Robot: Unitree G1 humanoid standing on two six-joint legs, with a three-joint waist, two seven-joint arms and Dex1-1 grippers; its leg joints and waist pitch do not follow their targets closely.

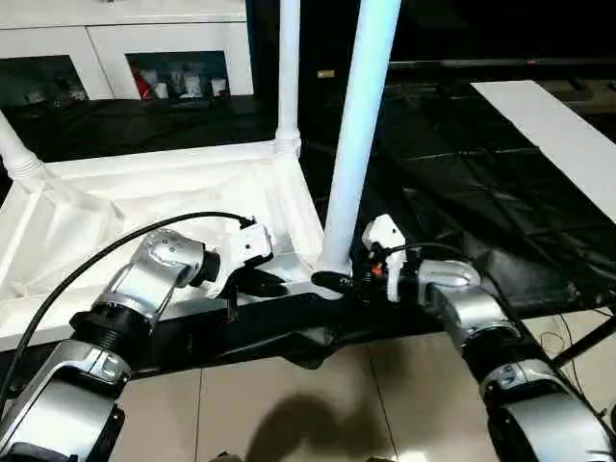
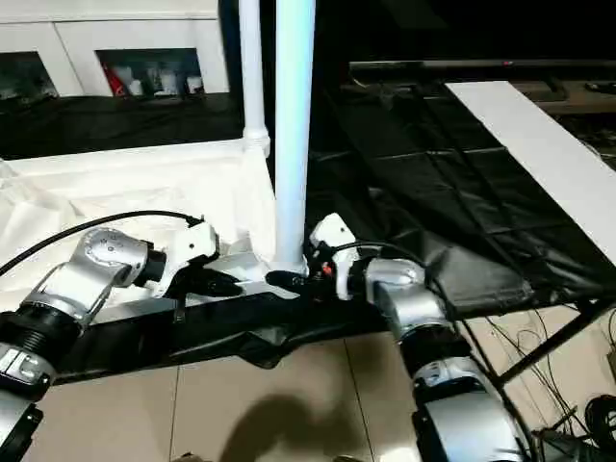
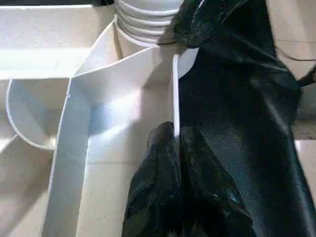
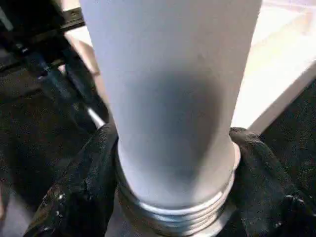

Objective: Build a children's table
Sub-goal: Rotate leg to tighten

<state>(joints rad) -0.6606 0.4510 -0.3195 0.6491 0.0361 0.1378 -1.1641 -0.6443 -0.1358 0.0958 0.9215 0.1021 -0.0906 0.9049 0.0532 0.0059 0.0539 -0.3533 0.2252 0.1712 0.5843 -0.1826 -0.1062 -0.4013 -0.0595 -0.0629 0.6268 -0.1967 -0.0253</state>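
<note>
While the tabletop (image 1: 144,207) lies underside up on the black-draped bench (image 1: 462,192), the leg-fitting step is in hand at its near right corner. The right gripper (image 1: 337,281) is closed around the base of the near leg (image 1: 358,135), one black finger on each side of the ribbed collar just above the corner socket. The leg stands close to upright, leaning slightly. The left gripper (image 1: 258,282) is pinched on the tabletop's thin edge wall just beside that corner, steadying it. A second leg (image 1: 289,72) stands seated at the far right corner, and a third (image 1: 14,149) shows at the far left. In my judgement, the next move calls for pressing or twisting the near leg fully home while the left hold keeps the tabletop from shifting. Whether the collar is fully seated cannot be told.
</note>
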